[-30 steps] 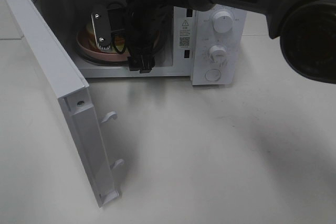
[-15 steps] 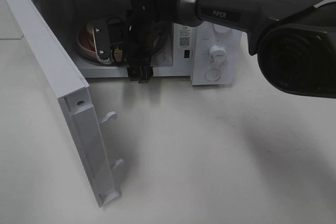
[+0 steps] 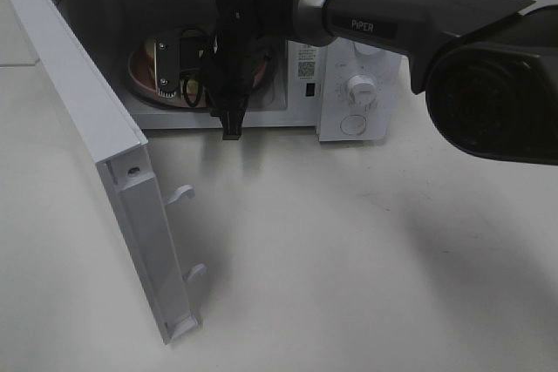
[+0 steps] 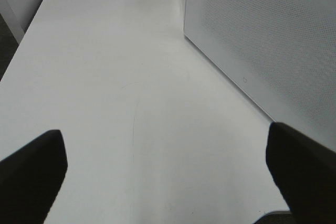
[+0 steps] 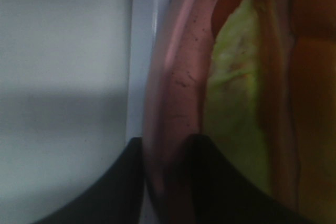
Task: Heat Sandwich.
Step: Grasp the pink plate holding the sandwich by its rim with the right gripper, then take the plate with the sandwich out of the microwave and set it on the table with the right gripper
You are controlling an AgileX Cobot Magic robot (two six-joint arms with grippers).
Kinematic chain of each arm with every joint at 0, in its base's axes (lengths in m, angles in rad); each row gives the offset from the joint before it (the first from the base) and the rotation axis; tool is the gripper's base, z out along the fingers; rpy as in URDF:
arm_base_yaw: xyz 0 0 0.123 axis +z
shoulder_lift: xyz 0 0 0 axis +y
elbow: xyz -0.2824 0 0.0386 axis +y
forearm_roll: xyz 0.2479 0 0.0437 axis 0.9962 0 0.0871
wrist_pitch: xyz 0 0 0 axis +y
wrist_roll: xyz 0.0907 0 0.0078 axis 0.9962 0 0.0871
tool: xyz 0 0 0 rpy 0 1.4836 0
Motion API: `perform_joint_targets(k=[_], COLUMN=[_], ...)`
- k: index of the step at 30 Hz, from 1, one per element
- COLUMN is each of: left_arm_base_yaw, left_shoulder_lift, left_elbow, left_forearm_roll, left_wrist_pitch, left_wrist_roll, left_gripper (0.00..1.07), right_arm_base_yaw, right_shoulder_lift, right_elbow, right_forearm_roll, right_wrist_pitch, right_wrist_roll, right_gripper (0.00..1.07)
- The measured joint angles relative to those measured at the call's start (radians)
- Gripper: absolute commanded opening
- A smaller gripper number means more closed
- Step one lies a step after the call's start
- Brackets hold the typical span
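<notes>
the right gripper [image 5: 163,174] pinches the rim of the pink plate [image 5: 176,77] (sandwich [image 5: 247,93] on it) inside the open microwave [image 3: 357,93]; the left gripper [image 4: 168,174] hangs spread wide over the table [image 4: 115,77].

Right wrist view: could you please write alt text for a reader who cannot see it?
Close-up of the right hand with its two dark fingers on either side of the rim of a pink plate. The plate holds a sandwich showing pale green lettuce. A white surface fills the rest of the frame.
</notes>
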Motion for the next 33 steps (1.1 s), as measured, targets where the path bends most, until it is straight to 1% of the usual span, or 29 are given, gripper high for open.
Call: perform_joint_targets(k=[2,8,16,20,22,24,27,29,32,33], left_arm_base_yaw=[0.0,0.0,0.0,0.0,0.0,0.0,0.0,0.0,0.0,0.0], left_shoulder_lift=[0.0,0.0,0.0,0.0,0.0,0.0,0.0,0.0,0.0,0.0], left_elbow=[0.0,0.0,0.0,0.0,0.0,0.0,0.0,0.0,0.0,0.0], left_forearm_roll=[0.0,0.0,0.0,0.0,0.0,0.0,0.0,0.0,0.0,0.0], left_wrist_pitch=[0.0,0.0,0.0,0.0,0.0,0.0,0.0,0.0,0.0,0.0], left_wrist_roll=[0.0,0.0,0.0,0.0,0.0,0.0,0.0,0.0,0.0,0.0], left_gripper=[0.98,0.98,0.98,0.98,0.98,0.98,0.98,0.98,0.98,0.98], right_arm_base_yaw=[0.002,0.005,0.004,0.004,0.004,0.004,-0.001,-0.003,-0.015,-0.015], right_shoulder_lift=[-0.002,-0.025,-0.041,-0.065,-0.093,-0.105,-0.147,-0.158,-0.204,-0.204], right_elbow=[0.0,-0.006,-0.001,0.043,0.101,0.12,0.204,0.224,0.303,0.303], right_forearm_roll=[-0.007,-0.036,-0.034,-0.034,-0.034,-0.034,-0.023,-0.014,0.023,0.023], right_wrist_pitch=[-0.003,0.013,0.044,0.039,0.019,0.005,-0.049,-0.063,-0.109,-0.109], right_wrist_roll=[-0.004,-0.006,-0.008,-0.061,-0.106,-0.115,-0.164,-0.182,-0.274,-0.274], right_gripper=[0.0,0.0,0.0,0.0,0.0,0.0,0.0,0.0,0.0,0.0])
